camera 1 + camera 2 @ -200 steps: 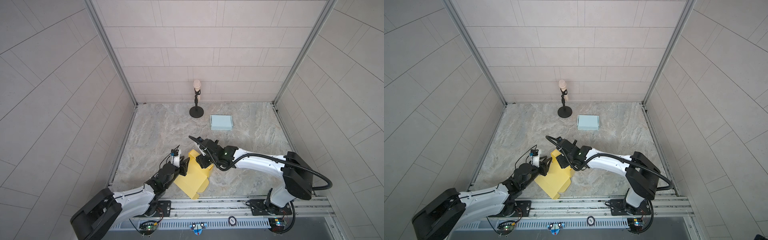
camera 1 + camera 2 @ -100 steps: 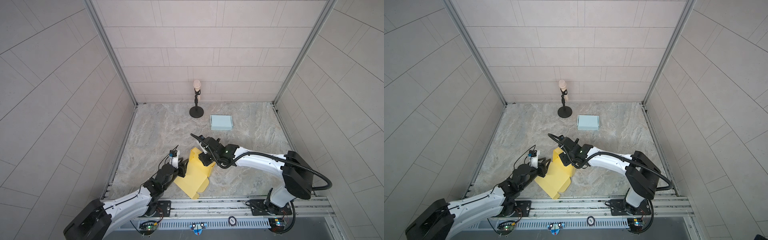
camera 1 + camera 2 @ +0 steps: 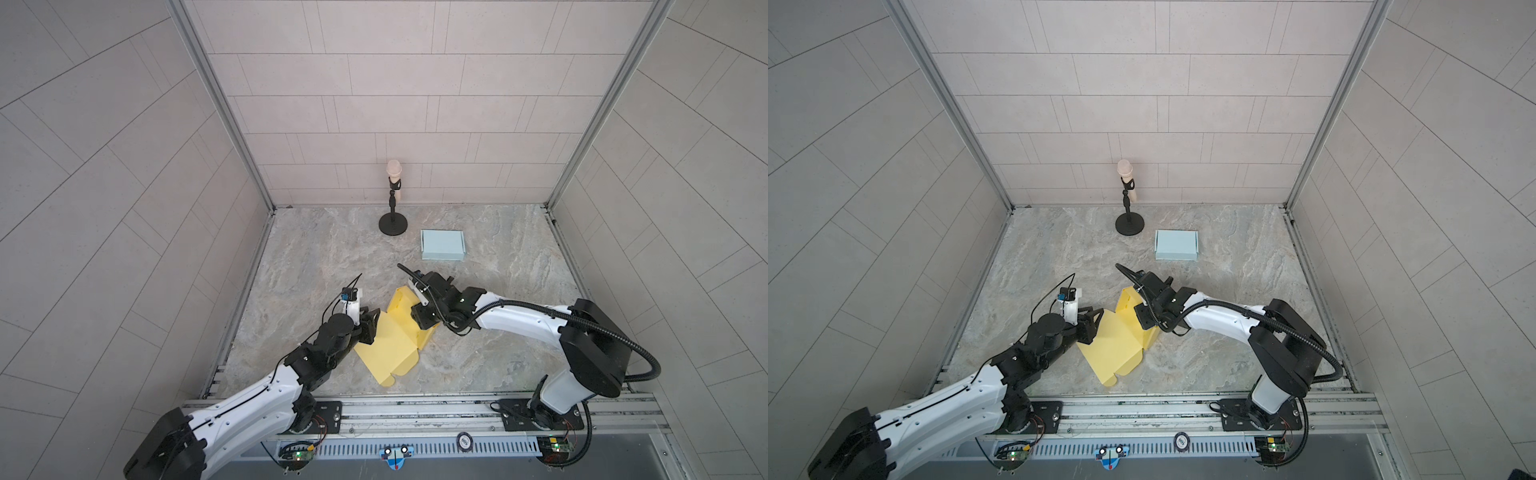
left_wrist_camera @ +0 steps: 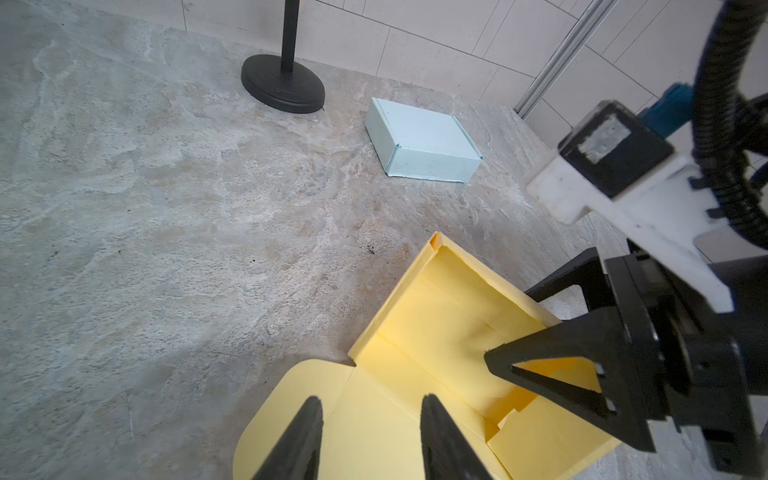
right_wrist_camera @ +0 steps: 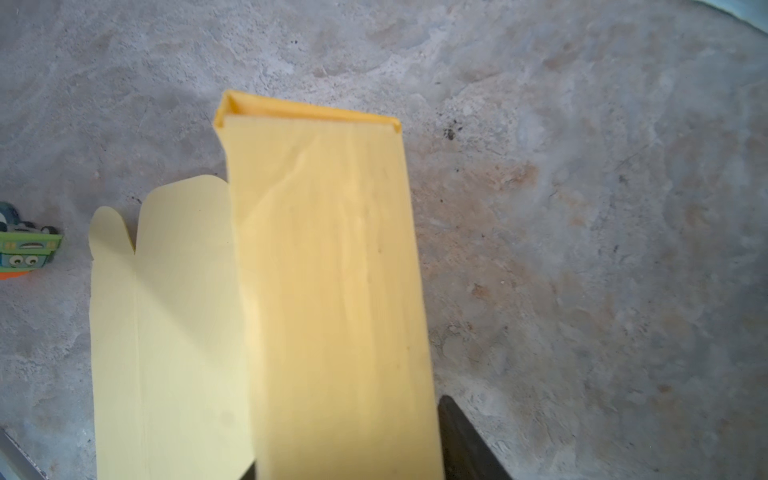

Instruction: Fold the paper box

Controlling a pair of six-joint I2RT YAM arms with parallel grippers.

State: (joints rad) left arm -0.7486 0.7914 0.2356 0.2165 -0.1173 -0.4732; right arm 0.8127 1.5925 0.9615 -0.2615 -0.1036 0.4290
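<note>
Looking at the last second, the right gripper (image 3: 422, 318) has drawn its fingers (image 5: 461, 436) in around the raised side wall (image 5: 328, 270) of the yellow paper box (image 3: 390, 345) and seems to be pinching it now. The left gripper (image 4: 370, 399) hovers over the flat flap, fingers apart, nothing held. The box sits near the front of the table (image 3: 332, 257), between both arms. My guess is that wall gets folded in next, so we're mid-fold

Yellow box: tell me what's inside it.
Inside the yellow box only its own bare floor, walls and a folded tab show, plus one finger of the right gripper poking in. That gripper covers the corner behind it, so anything there cannot be seen.
</note>
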